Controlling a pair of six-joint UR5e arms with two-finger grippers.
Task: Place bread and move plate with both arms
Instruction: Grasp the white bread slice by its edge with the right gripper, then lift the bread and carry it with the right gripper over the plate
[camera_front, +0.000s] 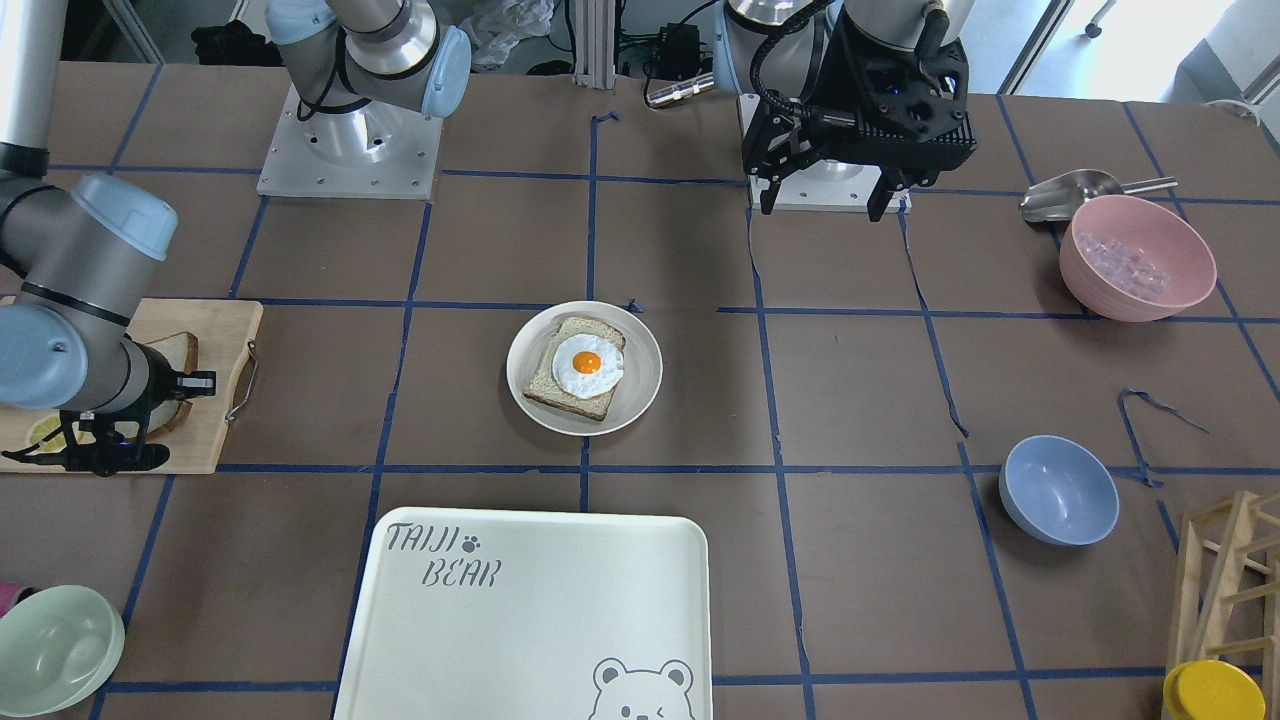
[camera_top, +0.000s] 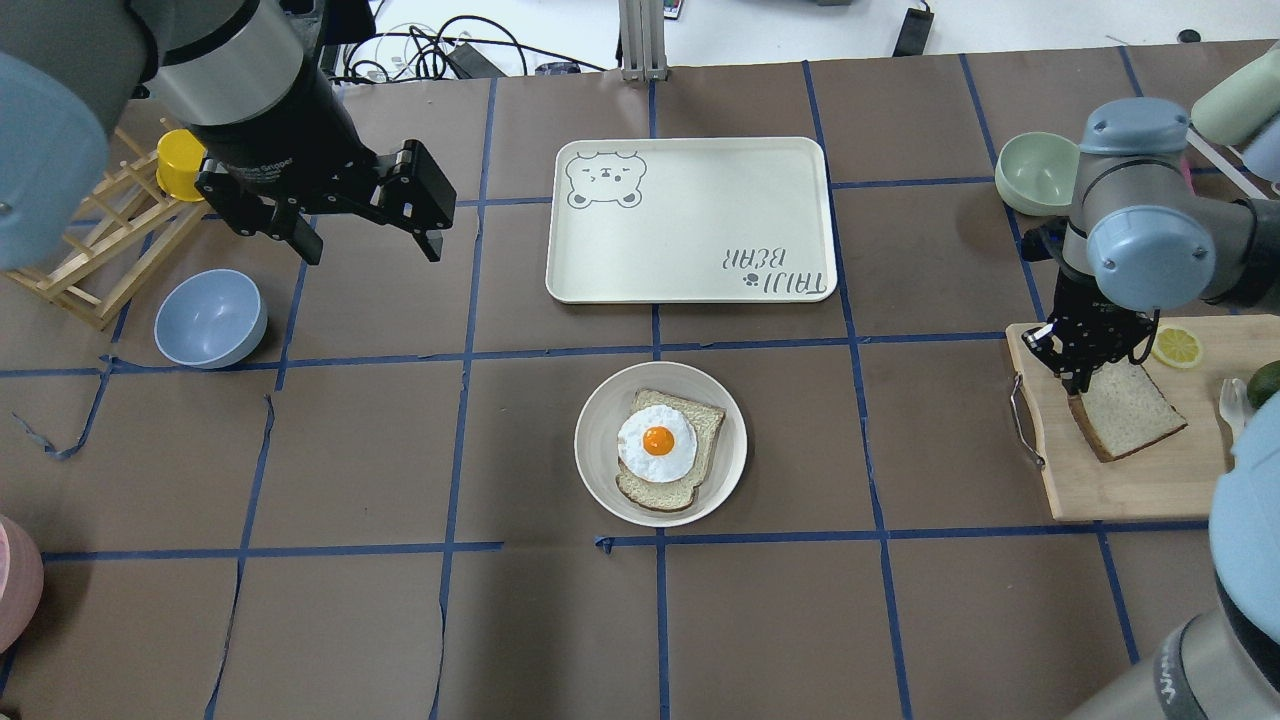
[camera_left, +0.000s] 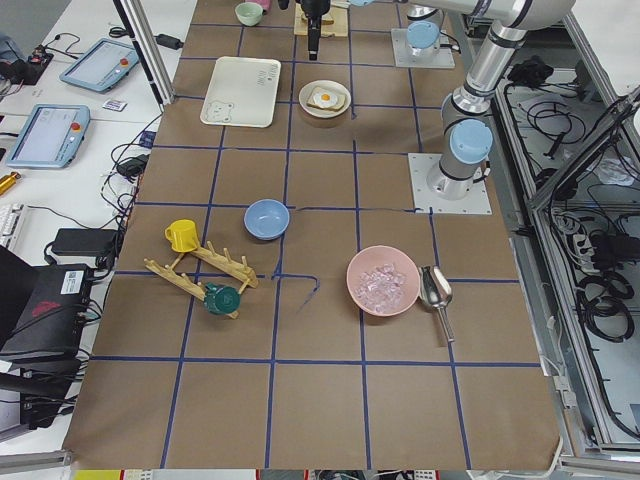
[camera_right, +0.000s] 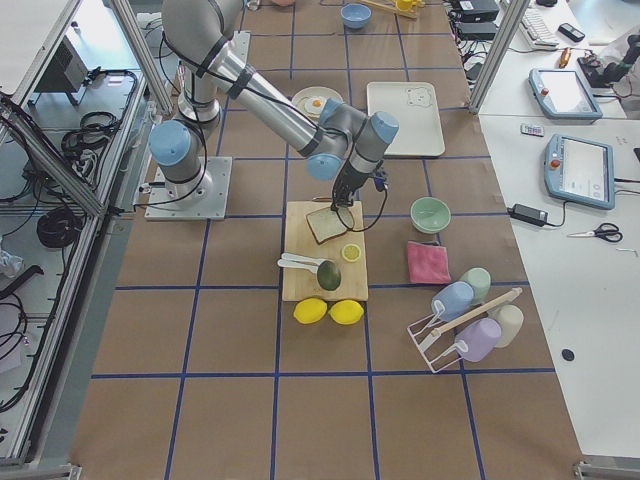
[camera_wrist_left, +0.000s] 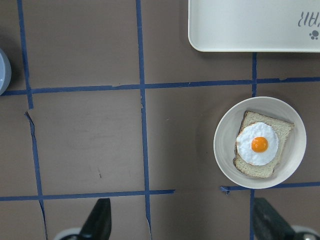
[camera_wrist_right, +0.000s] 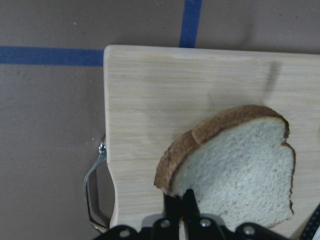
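The plain bread (camera_top: 1135, 412) lies on a wooden cutting board (camera_top: 1120, 485) at the table's right end. My right gripper (camera_top: 1078, 385) is shut on its crust edge, and the wrist view shows the fingers (camera_wrist_right: 188, 200) pinched on the slice (camera_wrist_right: 240, 175). The cream plate (camera_top: 600, 430) sits mid-table and holds a slice topped with a fried egg (camera_top: 658, 442). My left gripper (camera_top: 368, 240) is open and empty, high above the table left of the plate; its wrist view looks down on the plate (camera_wrist_left: 225, 150).
A white bear-print tray (camera_top: 690, 220) lies beyond the plate. A blue bowl (camera_top: 210, 318) and a wooden rack with a yellow cup (camera_top: 180, 160) are at the left. A green bowl (camera_top: 1035, 170) and a lemon slice (camera_top: 1177, 346) are near the board. A pink bowl (camera_front: 1137, 258) stands beside a metal scoop.
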